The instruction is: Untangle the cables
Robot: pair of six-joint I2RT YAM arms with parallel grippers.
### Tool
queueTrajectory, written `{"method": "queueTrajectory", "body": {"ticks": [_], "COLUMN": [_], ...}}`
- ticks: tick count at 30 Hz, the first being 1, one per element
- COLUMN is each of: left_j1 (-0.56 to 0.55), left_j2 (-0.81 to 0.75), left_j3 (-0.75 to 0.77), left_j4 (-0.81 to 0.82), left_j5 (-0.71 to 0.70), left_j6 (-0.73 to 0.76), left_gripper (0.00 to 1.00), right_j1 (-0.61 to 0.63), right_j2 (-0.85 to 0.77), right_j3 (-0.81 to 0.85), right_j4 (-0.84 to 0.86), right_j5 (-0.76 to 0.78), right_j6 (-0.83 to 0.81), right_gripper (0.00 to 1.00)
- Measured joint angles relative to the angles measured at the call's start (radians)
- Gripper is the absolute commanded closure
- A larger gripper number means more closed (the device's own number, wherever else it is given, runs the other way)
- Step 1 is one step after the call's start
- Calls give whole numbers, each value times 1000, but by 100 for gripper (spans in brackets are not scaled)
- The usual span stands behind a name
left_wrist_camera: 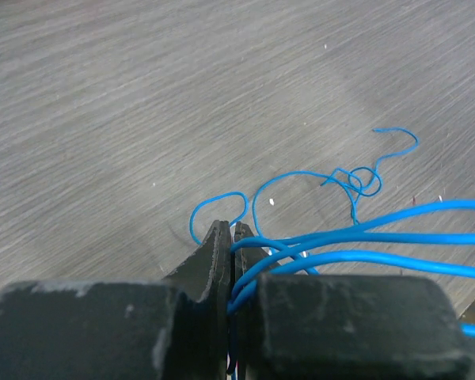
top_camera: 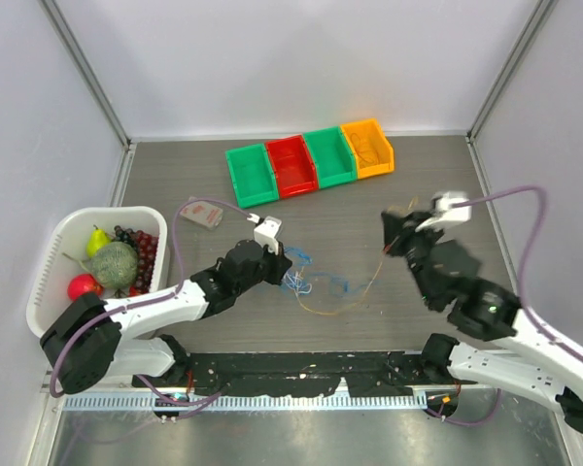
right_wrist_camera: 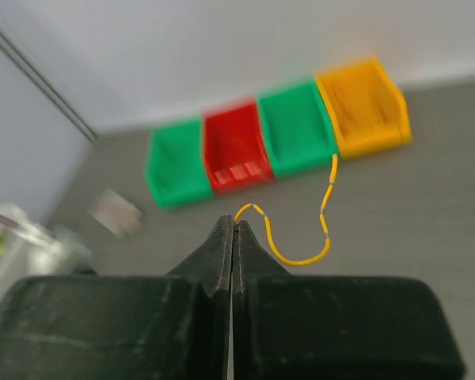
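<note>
Left end effector (left_wrist_camera: pixel 230 231) pinches cut-off blue cable (left_wrist_camera: pixel 380 236); right end effector (right_wrist_camera: pixel 233 223), orange-yellow cable (right_wrist_camera: pixel 299 262).

A robotics lab test cell. The grey wood-grain tabletop (top_camera: pixel 369 209) is boxed in by plain white panels (top_camera: pixel 301 58) set in bare metal frame posts (top_camera: pixel 87 73). Two robot arms, left (top_camera: pixel 165 303) and right (top_camera: pixel 486 311), are bolted to a black base plate (top_camera: pixel 311 374) at the near edge, with a purple hose (top_camera: pixel 505 192) and a slotted cable duct (top_camera: pixel 223 400) beside them. Practice props stand about: a row of coloured plastic bins (top_camera: pixel 311 161) near the far edge and a white basket (top_camera: pixel 49 277) of fruit (top_camera: pixel 112 264) at the left edge.
</note>
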Motion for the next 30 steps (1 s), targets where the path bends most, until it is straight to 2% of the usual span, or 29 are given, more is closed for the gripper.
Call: {"method": "queueTrajectory", "body": {"ticks": [3,5,6,7,8,9,10,13,19,24,30], "left_j1": [0,0,0,0,0,0,0,0,0,0,0], "left_j2": [-11,-16,-17,-18,-18,-18,-19,-19,-27,-45,-50], "left_j3": [18,19,18,18,18,19,19,20,33,39,50], "left_j4": [-65,-104,-121,-134,-145,-152,-161,-192,-239,-259,-280], "left_j5": [14,26,32,38,47,52,55,59,62,61,61], "left_j6": [-5,-11,-13,-16,-18,-21,-22,-26,-45,-63,-77], "left_gripper": [100,100,100,100,100,100,100,100,100,100,100], "right_j1": [0,0,0,0,0,0,-1,-1,-1,0,0], "right_j2": [-49,-83,-107,-134,-164,-179,-189,-183,37,170,256], "right_j3": [-232,-359,-408,-447,-477,-490,-493,-483,-322,-234,-260], "right_j4": [-157,-266,-300,-330,-361,-378,-390,-400,-391,-240,-47], "right_j5": [26,2,-20,-45,-80,-113,-145,-258,-521,-683,-768], "right_j6": [170,282,330,373,410,444,463,478,447,447,463], "right_gripper": [95,83,67,45,32,25,23,22,26,33,41]}}
